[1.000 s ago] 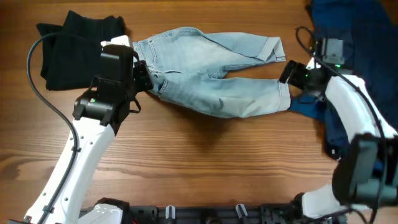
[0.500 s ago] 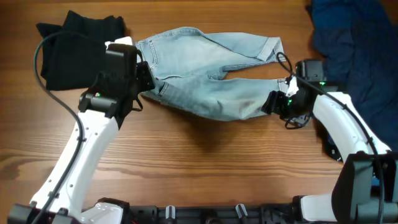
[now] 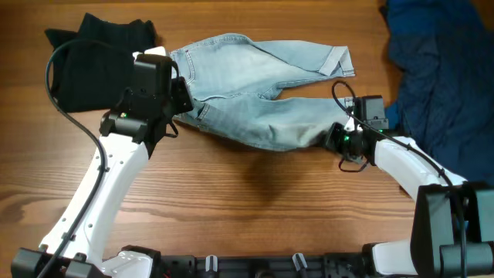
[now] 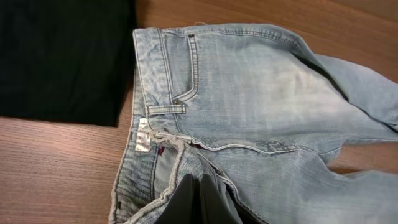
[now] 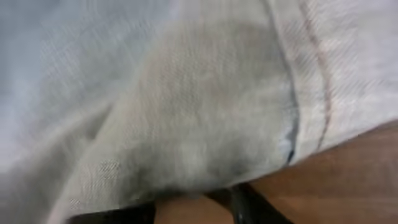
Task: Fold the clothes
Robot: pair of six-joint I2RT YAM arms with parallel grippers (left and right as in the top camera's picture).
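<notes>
The clothes are chiefly pale blue jeans spread across the far middle of the table, waistband to the left, legs to the right. My left gripper sits at the waistband; in the left wrist view its fingers are pressed together on the denim beside the fly. My right gripper is at the hem end of the near leg. In the right wrist view bunched denim fills the frame, and the right gripper has its two dark fingers apart under the cloth's edge.
A folded black garment lies at the far left, touching the waistband, and shows in the left wrist view. A heap of dark blue cloth covers the far right. Bare wood lies nearer the front.
My right gripper has moved left from beside the hem into the near leg's end, bunching it leftward, with its jaws narrowing. The left gripper has stayed at the waistband.
</notes>
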